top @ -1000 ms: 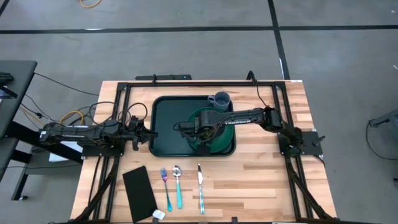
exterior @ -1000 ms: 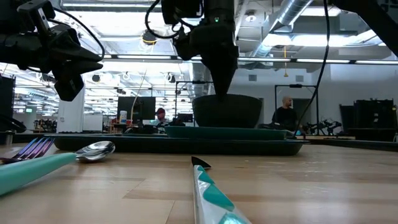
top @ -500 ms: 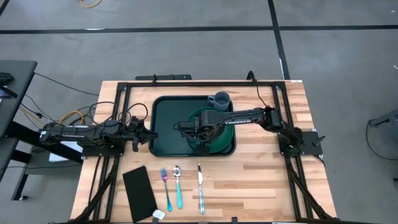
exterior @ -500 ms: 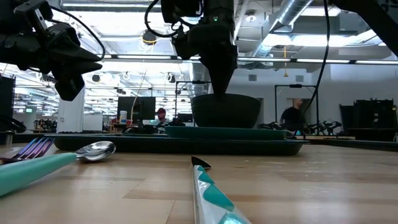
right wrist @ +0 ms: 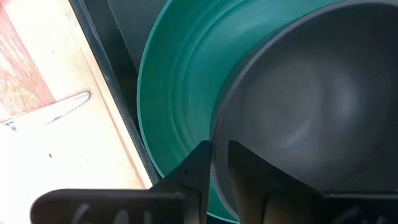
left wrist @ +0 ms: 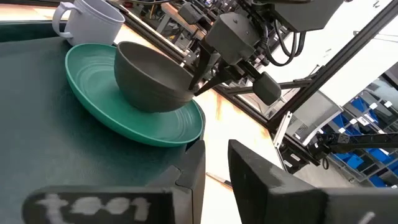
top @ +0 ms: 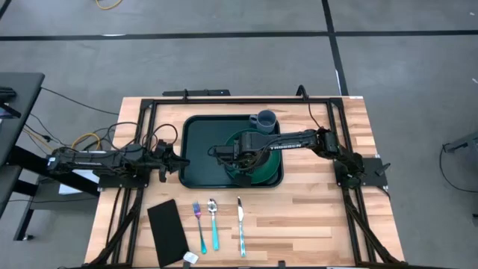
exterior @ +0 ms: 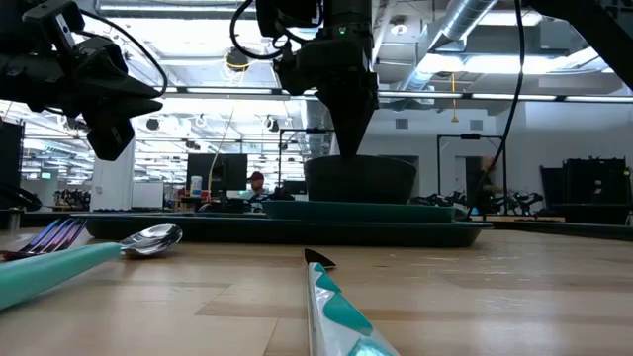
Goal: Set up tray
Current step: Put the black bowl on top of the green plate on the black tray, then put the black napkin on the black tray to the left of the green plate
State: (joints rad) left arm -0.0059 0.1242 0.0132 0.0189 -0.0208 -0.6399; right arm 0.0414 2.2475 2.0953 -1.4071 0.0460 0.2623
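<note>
The tray (top: 196, 153) lies at the middle of the surface (top: 314, 217), long axis running left to right; on its right half sits a plate (top: 263, 166) with a bowl (left wrist: 149, 78) on it, and a mug (top: 264, 119) stands at the far right corner of the tray.

The right pincer (left wrist: 198, 79) is over the tray at the bowl's rim; one finger is inside the rim and one outside, straddling the wall; the fingers are close on the rim, but whether they are clenched on it or just released cannot be told.

The left pincer (top: 168, 155) hangs over the tray's left edge, its fingers standing slightly apart and holding nothing.

A fork (top: 199, 224), spoon (top: 213, 223) and knife (top: 240, 224) lie in a row on the surface near the front edge, each lengthwise front to back, well apart from the tray; a black napkin (top: 167, 230) lies to their left.

Judgement: the cutlery lies forward of both pincers; the left pincer is free and nearer the napkin and fork; the right is nearer the knife but occupied at the bowl.
</note>
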